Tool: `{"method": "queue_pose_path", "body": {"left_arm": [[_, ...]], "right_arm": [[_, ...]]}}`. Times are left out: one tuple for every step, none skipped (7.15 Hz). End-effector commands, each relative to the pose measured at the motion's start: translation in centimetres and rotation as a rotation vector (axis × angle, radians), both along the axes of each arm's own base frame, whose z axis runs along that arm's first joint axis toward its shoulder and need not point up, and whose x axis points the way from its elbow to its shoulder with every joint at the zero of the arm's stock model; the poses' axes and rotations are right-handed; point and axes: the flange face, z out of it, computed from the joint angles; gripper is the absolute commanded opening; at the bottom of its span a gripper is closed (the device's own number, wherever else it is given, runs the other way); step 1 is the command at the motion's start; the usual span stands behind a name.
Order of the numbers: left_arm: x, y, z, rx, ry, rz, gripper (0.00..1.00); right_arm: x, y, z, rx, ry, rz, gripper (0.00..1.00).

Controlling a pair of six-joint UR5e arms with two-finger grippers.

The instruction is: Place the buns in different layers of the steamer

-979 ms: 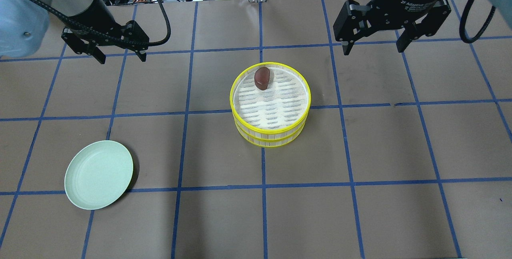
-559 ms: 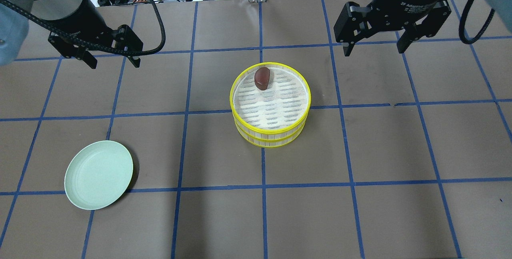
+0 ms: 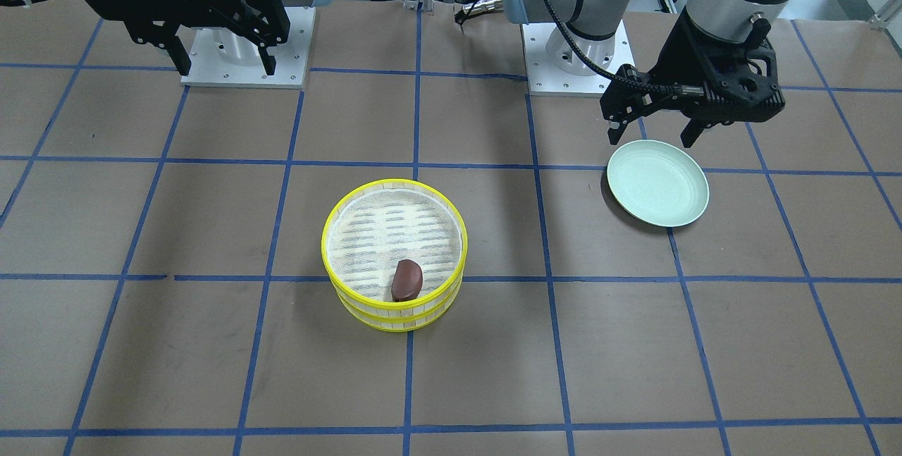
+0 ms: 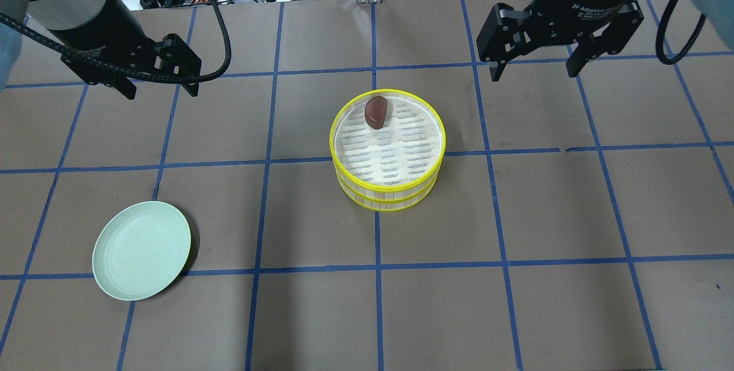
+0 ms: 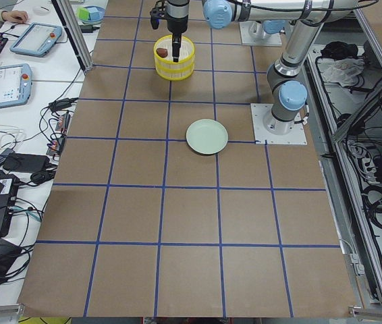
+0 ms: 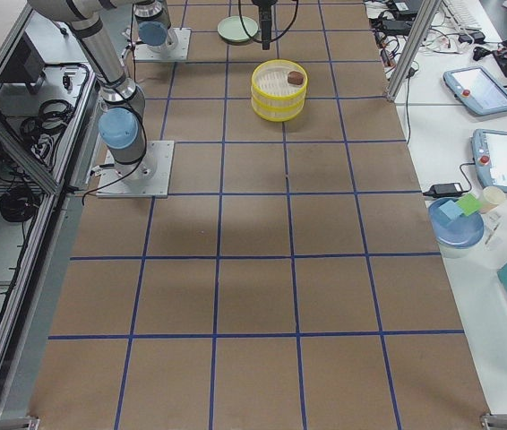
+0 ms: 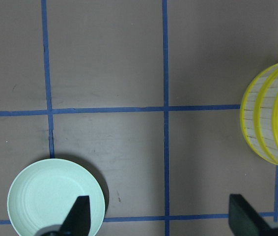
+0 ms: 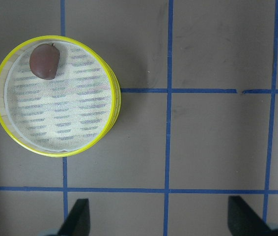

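Note:
The two steamer layers stand stacked mid-table, the upper layer (image 4: 387, 189) on the lower layer (image 4: 387, 206); the stack also shows in the front view (image 3: 366, 244). The dark reddish-brown bun (image 4: 375, 112) lies in the upper layer by its far rim, and shows in the right wrist view (image 8: 44, 61). The cream-white bun is hidden. My left gripper (image 4: 160, 91) is open and empty, high and to the left of the steamer. My right gripper (image 4: 533, 73) is open and empty, high and to the right of it.
A light green plate (image 4: 141, 250) lies empty at the near left, below my left gripper in the left wrist view (image 7: 55, 196). Blue tape lines grid the brown table. Cables and a post stand beyond the far edge.
My left gripper has drifted to the left, away from the steamer, still open. The right gripper, bun and steamer have hardly moved.

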Motion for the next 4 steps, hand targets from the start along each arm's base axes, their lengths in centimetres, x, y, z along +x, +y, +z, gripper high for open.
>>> {"method": "queue_pose_path", "body": {"left_arm": [[0.5, -0.1, -0.9, 0.014, 0.017, 0.011, 1.0], [1.0, 0.1, -0.5, 0.007, 0.003, 0.016, 1.0], [0.7, 0.3, 0.7, -0.018, -0.004, 0.012, 1.0], [0.5, 0.5, 1.0, -0.023, -0.005, 0.018, 1.0]], "right_arm": [[0.0, -0.1, 0.0, -0.003, -0.002, 0.0, 1.0], [0.1, -0.1, 0.0, -0.007, -0.002, 0.002, 1.0], [0.1, -0.1, 0.0, -0.008, -0.001, 0.001, 1.0], [0.1, -0.1, 0.0, -0.006, 0.0, 0.001, 1.0]]}}
